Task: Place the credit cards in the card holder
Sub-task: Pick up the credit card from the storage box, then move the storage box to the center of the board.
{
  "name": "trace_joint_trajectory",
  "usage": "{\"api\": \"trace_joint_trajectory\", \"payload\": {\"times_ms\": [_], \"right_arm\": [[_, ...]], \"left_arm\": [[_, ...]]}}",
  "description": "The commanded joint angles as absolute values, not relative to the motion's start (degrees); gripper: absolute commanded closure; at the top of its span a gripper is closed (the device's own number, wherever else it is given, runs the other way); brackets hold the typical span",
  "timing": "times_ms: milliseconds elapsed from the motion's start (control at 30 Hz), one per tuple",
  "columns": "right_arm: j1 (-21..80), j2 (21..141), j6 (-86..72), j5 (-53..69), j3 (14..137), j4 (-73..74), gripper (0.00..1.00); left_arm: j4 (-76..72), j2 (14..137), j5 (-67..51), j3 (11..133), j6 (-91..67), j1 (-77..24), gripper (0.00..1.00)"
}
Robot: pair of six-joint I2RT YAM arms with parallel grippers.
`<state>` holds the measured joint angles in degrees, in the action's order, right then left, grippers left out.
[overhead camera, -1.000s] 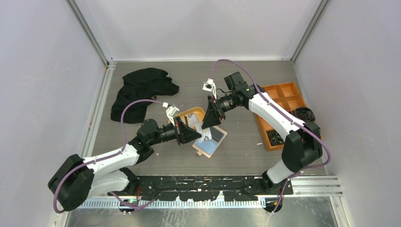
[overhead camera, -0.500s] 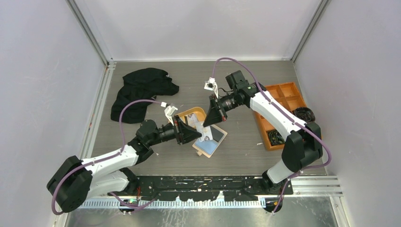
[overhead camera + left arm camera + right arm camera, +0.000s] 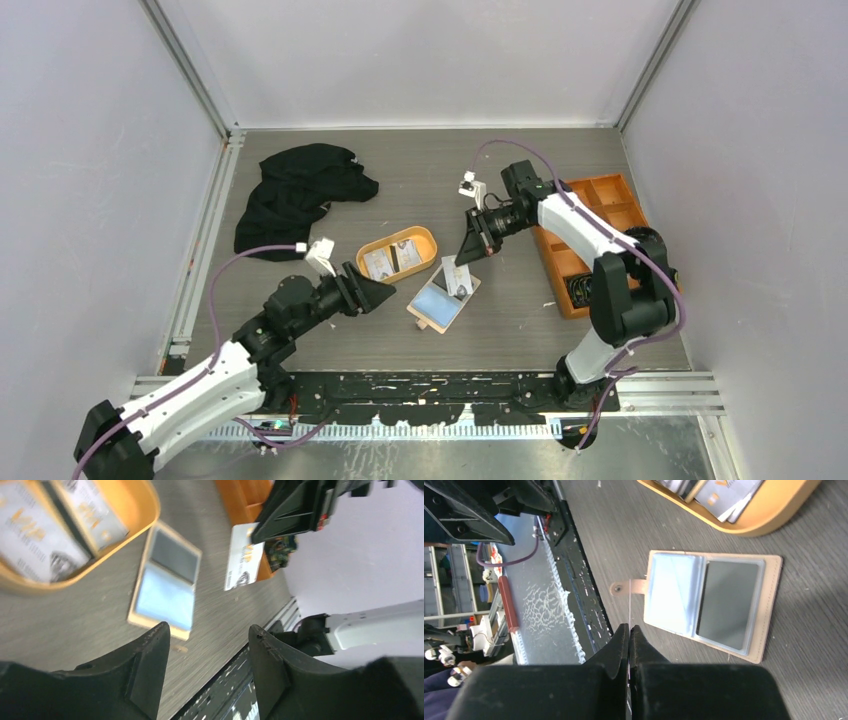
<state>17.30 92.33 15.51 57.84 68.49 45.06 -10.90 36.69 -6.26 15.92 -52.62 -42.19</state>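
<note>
Pinching a stiff, probably slick credit card's point(image 3: 243, 556) edge, the right gripper point(image 3: 629, 630) hovers; left gripper point(image 3: 210, 635) gapes empty.

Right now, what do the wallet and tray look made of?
Wallet: probably faux leather, matte beige cover with a snap tab; pale, slightly glossy plastic-looking pockets inside. Tray: likely moulded plastic, smooth uniform orange with rounded walls.

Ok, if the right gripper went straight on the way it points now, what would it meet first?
Probably the card holder: the right gripper, shut on a credit card edge-on, aims at its snap tab, beside the pale blue pocket. Height above it is unclear.
</note>
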Motion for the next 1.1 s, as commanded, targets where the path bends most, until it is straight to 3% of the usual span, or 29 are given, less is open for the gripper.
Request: {"api": "trace_joint_trajectory", "payload": {"times_ms": [0,467,833,1067], "right_arm": [[17.47,95.85,17.06,55.26,70.97,46.89,0.99],[17.4,100.22,20.1,53.69,72.68,49.19,0.99],[17.36,100.45,21.4,55.46,74.35,51.5,0.99],[17.38,100.24,21.69,55.42,74.62,51.86,0.99]], "left_arm": [[-0.14,39.02,-0.59,15.99,-62.05,-43.69,0.42],[-11.26,55.16,13.92,16.87,-57.07,-49.3,0.45],[-19.87,75.99,17.94,27.3,-47.99,-49.24,0.81],[-14.84,87.19,15.63,38.74,-42.89,-42.31,0.85]]}}
